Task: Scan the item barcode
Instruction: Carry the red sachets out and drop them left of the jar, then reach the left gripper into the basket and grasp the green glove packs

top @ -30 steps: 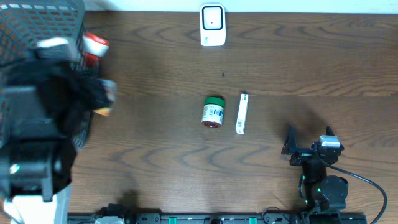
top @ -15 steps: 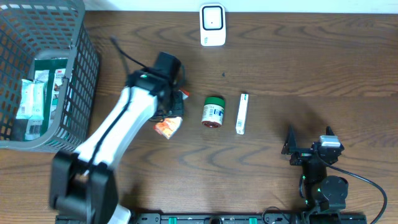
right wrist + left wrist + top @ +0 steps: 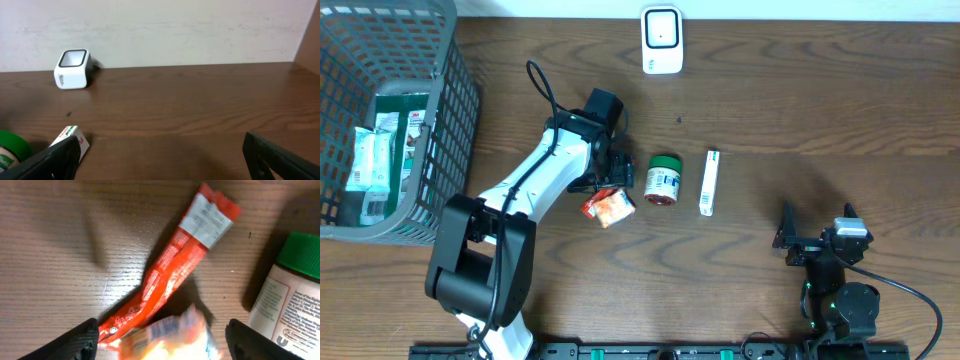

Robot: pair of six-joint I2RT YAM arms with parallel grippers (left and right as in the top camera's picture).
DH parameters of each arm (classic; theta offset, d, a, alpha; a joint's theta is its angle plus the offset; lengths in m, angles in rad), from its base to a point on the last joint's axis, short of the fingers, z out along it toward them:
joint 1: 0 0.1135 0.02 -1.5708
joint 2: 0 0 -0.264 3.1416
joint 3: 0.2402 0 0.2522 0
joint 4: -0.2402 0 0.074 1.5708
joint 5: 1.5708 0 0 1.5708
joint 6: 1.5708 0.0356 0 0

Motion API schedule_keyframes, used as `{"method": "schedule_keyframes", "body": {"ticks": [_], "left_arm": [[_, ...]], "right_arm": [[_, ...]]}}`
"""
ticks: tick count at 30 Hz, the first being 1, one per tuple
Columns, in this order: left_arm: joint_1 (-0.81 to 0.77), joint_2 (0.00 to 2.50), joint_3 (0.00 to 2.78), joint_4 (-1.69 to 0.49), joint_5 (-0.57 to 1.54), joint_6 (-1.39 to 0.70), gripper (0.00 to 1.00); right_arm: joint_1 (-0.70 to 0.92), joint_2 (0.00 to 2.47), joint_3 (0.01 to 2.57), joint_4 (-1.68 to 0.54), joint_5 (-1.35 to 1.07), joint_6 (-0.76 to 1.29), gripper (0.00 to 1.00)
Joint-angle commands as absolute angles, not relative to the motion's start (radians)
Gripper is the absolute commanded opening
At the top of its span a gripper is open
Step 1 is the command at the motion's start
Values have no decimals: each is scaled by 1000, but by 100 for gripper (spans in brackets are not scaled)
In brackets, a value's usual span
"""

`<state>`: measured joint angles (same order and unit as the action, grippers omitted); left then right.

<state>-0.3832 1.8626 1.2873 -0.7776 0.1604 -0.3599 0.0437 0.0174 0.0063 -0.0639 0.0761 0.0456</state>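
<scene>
Left gripper (image 3: 608, 182) hangs low over the middle of the table (image 3: 840, 110), its jaws spread wide and clamped on nothing. In the wrist view (image 3: 161, 330) its two dark fingers (image 3: 82, 340) stand well apart at the frame's lower corners, and an orange-and-white packet (image 3: 165, 339) lies between them touching neither. Right gripper (image 3: 817, 216) rests near the front right edge, jaws fully apart and empty.

The tabletop is dark brown wood grain with a matt finish; a plain pale wall (image 3: 200, 30) rises behind its far edge.

From overhead the orange-and-white packet (image 3: 612, 206) sits just beside a green-lidded jar (image 3: 663, 180), which lies on its side. The packet is small and crinkled, orange with a white printed patch. It is smeared in the wrist view, so its print, possibly a barcode panel, cannot be read. A long red stick pack (image 3: 172, 272) lies diagonally on the wood next to it.

A slim white box (image 3: 709, 183) lies right of the jar. The white scanner (image 3: 661, 40) stands at the far edge, well apart from the packet. A grey mesh basket (image 3: 460, 110) holding packets fills the far left corner.
</scene>
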Motion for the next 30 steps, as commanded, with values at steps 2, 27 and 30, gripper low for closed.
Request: {"method": "schedule_keyframes", "body": {"ticks": [2, 27, 30], "left_arm": [[-382, 1796, 1332, -783, 172, -334, 83], [406, 1517, 1937, -963, -43, -19, 88], [477, 1583, 1935, -982, -43, 55, 88]], "right_arm": [[54, 15, 6, -68, 77, 59, 99], [54, 15, 6, -68, 77, 59, 99], [54, 15, 6, -68, 77, 59, 99]]}}
